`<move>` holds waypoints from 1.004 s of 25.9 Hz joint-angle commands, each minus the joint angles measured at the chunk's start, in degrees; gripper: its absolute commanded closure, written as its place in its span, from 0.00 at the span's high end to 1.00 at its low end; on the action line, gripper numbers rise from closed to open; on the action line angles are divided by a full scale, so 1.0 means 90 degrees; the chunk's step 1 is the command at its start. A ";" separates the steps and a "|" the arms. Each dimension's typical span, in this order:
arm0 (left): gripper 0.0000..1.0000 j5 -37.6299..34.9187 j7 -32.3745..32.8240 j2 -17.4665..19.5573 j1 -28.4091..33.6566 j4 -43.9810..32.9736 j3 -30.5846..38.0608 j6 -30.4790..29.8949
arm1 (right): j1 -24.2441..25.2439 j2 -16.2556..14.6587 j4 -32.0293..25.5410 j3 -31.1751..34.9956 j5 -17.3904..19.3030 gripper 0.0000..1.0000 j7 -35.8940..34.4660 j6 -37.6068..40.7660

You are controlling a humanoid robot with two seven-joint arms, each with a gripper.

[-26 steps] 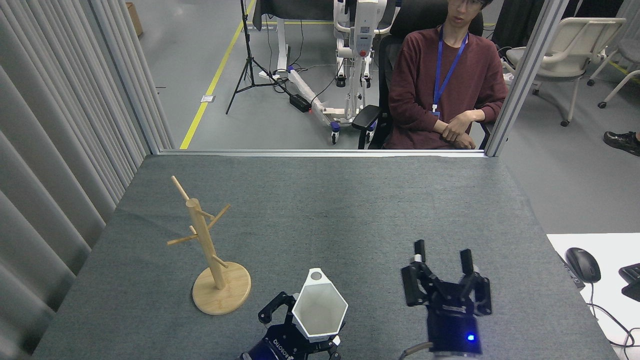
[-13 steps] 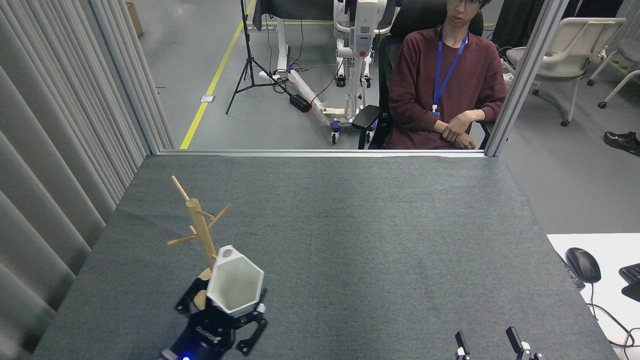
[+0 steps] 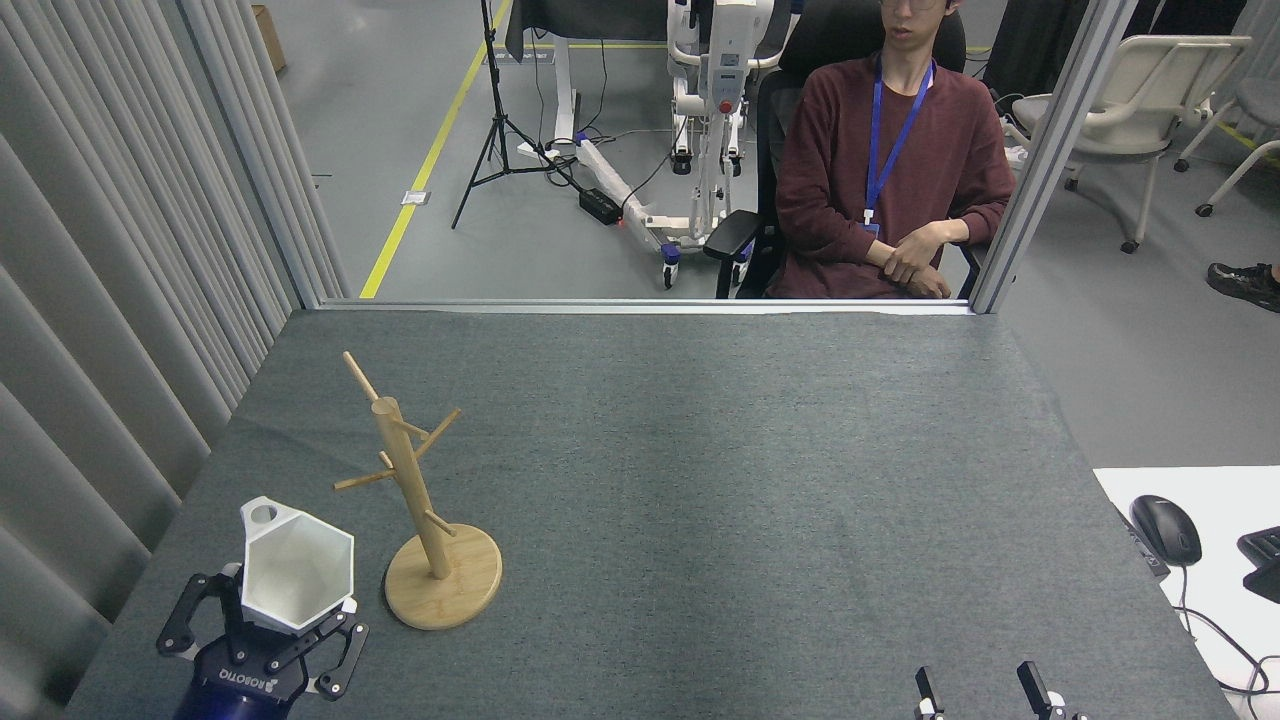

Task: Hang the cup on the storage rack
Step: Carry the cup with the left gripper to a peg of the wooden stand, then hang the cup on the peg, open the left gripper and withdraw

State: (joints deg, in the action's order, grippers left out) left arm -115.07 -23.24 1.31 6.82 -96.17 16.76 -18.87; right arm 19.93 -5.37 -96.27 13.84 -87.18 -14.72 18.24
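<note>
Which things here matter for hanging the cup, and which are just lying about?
For the job:
cup, held in the left gripper
storage rack

Lying about:
mouse
person seated beyond the table
tripod

A single head view looks forward and down from above the near edge of the worktop [image 3: 700,450], taking in the floor [image 3: 520,240] beyond.

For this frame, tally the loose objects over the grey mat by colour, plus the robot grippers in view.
White: 1, the cup, held in the left gripper
Light wood: 1, the storage rack
Black grippers: 2, the left one and the right gripper, fingertips only at the bottom edge
Total: 4
</note>
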 commanded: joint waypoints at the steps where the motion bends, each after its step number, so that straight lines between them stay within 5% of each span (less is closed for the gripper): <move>1: 0.48 -0.0311 -0.0074 0.0040 -0.0407 0.0354 -0.0124 0.0153 | 0.0022 0.0000 0.0003 0.0015 0.0000 0.99 0.0025 -0.0015; 17: 0.46 -0.1453 -0.0153 -0.0028 -0.1139 0.1496 -0.0436 0.0310 | 0.0032 0.0000 0.0013 0.0035 0.0156 0.99 0.0015 -0.0015; 21: 0.74 -0.1453 -0.0153 -0.0068 -0.1364 0.1838 -0.0436 0.0720 | 0.0041 0.0000 0.0022 0.0035 0.0156 0.99 0.0005 -0.0015; 22: 0.98 -0.1443 -0.0162 -0.0097 -0.1403 0.1897 -0.0436 0.0808 | 0.0041 0.0001 0.0022 0.0035 0.0166 0.99 -0.0005 -0.0015; 26: 1.00 -0.1395 -0.0201 -0.0107 -0.1383 0.1897 -0.0436 0.0759 | 0.0041 0.0010 0.0052 0.0035 0.0166 0.99 -0.0015 -0.0015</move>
State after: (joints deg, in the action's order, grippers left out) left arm -128.04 -24.86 0.44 -5.50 -79.42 12.84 -12.28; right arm 20.28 -5.30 -95.92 14.15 -85.71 -14.72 18.10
